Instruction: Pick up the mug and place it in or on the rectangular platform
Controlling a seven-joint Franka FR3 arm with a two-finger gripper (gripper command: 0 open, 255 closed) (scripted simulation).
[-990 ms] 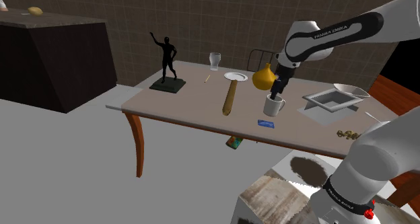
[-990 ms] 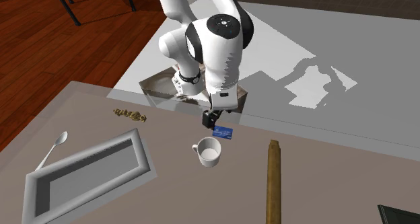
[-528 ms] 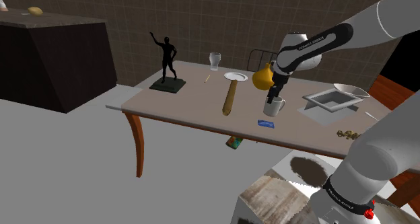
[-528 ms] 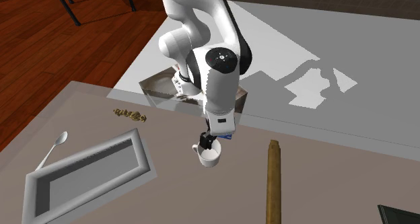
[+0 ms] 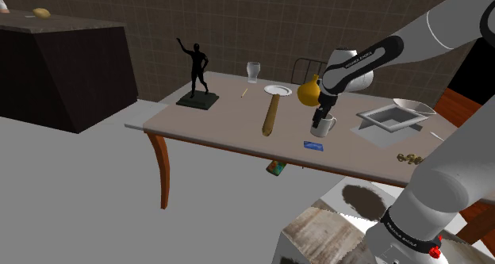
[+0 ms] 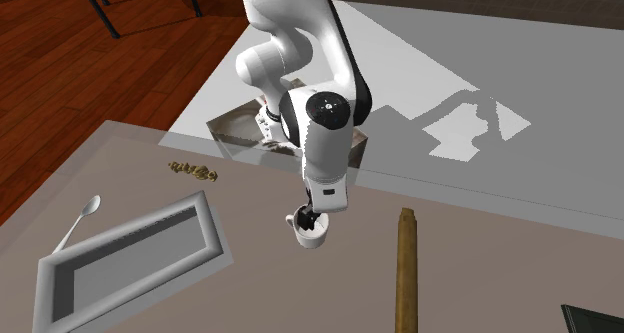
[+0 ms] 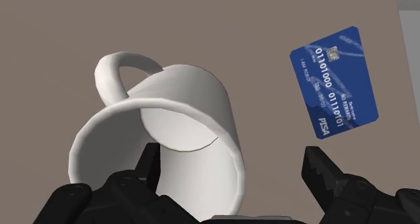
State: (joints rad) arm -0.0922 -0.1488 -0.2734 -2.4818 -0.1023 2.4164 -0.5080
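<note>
Black two-finger gripper [image 7: 231, 155] was open and held nothing. It hung over the plain white mug [image 7: 195, 95], straddling its wall. 1 finger was down inside the mouth. The other stood outside on the side of the blue bank card [image 7: 335, 81], with a clear gap to the wall. We couldn't tell if the inner finger touched the mug.

The mug stood upright on the grey-brown tabletop [image 7: 269, 21], mouth up, so its axis was vertical and the gripper came in from above. Its loop handle [image 7: 108, 62] was on the side away from the card, clear of both fingers. Our read: closing here would give a rim pinch on 1 wall section, and the handle wouldn't interfere.

The brown wooden club [image 6: 405, 271] lay well apart, on the second exterior view's right.

The target was the grey rectangular platform with a raised frame [image 6: 215, 231]. It lay on the handle side of the mug, toward the second exterior view's left and on the mug's right in the shoulder view. Bare tabletop lay between them. We judged the lift needed to clear the frame's edge before setting down.

Past the platform lay a silver spoon [image 6: 85, 213] and a small gold trinket [image 6: 193, 170]. At the far end of the table stood a black figurine [image 5: 196, 72] and a clear glass [image 5: 253, 70].
</note>
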